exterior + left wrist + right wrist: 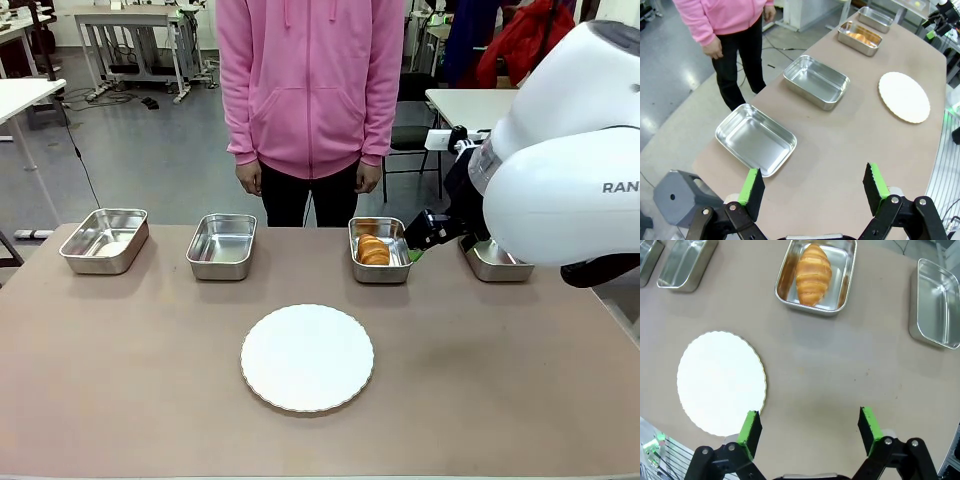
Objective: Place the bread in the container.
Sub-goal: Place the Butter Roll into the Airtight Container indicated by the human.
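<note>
The golden-brown croissant [373, 250] lies inside the third steel pan [381, 273] from the left, lengthwise along it. In the right wrist view the croissant [813, 274] rests in that pan [847, 275] near the top edge. My right gripper [809, 426] is open and empty, above bare table to the right of the plate. From the front, this gripper [421, 238] hangs just right of the pan. My left gripper [812, 185] is open and empty, above the table's left end near the nearest empty pan [756, 139].
A round white scalloped plate [307, 357] sits mid-table. Two empty pans [103, 240] [222, 245] stand at the left, and a fourth pan [495, 262] is partly behind my right arm. A person in a pink hoodie [310, 80] stands at the far side, hands down.
</note>
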{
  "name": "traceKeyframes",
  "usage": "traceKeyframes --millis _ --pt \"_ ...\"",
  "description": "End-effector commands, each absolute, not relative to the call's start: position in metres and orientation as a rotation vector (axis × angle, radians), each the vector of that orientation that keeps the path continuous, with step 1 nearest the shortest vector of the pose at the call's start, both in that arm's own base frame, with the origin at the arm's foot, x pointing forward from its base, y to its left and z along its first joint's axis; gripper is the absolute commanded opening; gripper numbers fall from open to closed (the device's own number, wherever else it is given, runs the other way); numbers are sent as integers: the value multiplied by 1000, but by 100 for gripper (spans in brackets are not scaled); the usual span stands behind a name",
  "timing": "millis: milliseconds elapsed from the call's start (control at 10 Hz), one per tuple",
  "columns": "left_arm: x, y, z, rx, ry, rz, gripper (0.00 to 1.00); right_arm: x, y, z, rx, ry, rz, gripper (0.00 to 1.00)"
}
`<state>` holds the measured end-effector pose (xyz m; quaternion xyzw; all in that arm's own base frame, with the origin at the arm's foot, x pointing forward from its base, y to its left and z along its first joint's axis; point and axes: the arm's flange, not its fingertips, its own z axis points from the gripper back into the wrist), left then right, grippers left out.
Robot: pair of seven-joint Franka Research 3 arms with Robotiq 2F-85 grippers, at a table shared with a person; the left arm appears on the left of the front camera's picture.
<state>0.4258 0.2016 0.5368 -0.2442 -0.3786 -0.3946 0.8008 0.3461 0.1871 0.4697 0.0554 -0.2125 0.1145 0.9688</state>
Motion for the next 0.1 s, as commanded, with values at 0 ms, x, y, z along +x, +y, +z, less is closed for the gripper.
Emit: traceKeyframes --millis 0 --pt "424 202 538 -525 -817 -855 100 346 187 470 106 -432 229 100"
